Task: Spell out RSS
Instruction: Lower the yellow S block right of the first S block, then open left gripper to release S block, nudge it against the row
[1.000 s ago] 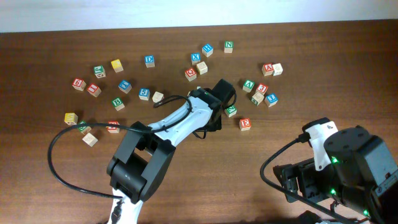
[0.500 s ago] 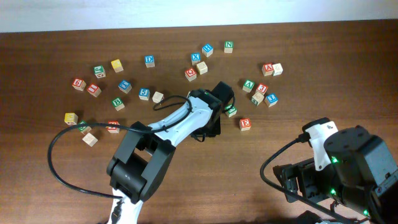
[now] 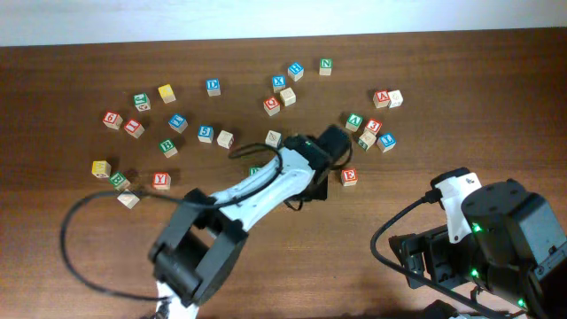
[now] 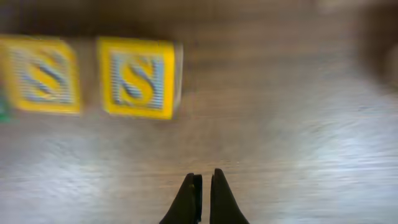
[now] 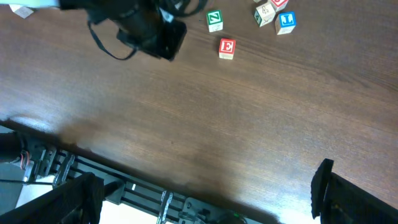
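**user1:** Two fingers of the left gripper point(image 4: 202, 185) are pinched nearly together with nothing between them, tips over bare brown wooden desk point(image 4: 298, 124).

**user2:** yep. Ahead of it and off to the left sits a yellow-faced wooden S cube point(image 4: 138, 78), with a second yellow S cube point(image 4: 40, 73) just beside it, both clear of the fingers. Pretty blurry tho, can't tell where the R is.

**user1:** right gripper point(image 5: 208, 174) is spread wide, holding nothing. The small red-lettered wooden E cube point(image 5: 227, 48) lies well apart from it.

Right S cube point(image 4: 138, 78) and left S cube point(image 4: 42, 73) blurred; green sliver point(image 4: 2, 112) cut off at edge, unidentifiable
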Robot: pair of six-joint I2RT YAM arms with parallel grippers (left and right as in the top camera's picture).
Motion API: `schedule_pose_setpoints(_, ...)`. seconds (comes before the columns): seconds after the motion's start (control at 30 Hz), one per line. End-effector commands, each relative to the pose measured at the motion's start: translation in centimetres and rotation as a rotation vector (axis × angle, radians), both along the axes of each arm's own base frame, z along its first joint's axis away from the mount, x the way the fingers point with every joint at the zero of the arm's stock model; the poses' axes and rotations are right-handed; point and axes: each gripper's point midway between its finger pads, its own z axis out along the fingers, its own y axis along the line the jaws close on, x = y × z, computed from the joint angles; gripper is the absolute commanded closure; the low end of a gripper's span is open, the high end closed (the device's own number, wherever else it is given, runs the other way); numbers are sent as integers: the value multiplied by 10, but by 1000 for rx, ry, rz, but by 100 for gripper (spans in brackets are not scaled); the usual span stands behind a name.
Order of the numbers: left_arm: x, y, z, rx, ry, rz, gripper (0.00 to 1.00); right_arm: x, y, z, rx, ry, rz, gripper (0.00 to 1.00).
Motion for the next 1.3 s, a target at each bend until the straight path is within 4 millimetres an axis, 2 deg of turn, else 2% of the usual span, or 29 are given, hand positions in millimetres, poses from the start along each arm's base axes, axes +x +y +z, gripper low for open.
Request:
schedule_pose_setpoints(0.0,25,-5,36,-42,-165,5,100,0,-2,0,-7,1,-11,2)
schedule_pose_setpoints(0.23,44,-21,39,-102,-236,-4,100,0,-2,0,-7,1,-11,2)
schedule_pose_setpoints(0.3,44,-21,31,-94,-229,-4,100,0,-2,0,-7,1,-11,2)
schedule_pose_setpoints(0.4,44,-20,8,-63,-197,-6,100,0,-2,0,-7,1,-11,2)
schedule_pose_setpoints(0.63,53,-15,-12,-27,-205,11,100,0,-2,0,-7,1,-11,2)
schedule_pose_setpoints(0.73,61,-5,-12,-7,-221,34,100,0,-2,0,-7,1,-11,2)
schedule_pose_setpoints(0.83,64,-5,-12,-12,-228,38,100,0,-2,0,-7,1,-11,2)
schedule_pose_setpoints(1.27,61,1,-16,17,-217,39,100,0,-2,0,-7,1,-11,2)
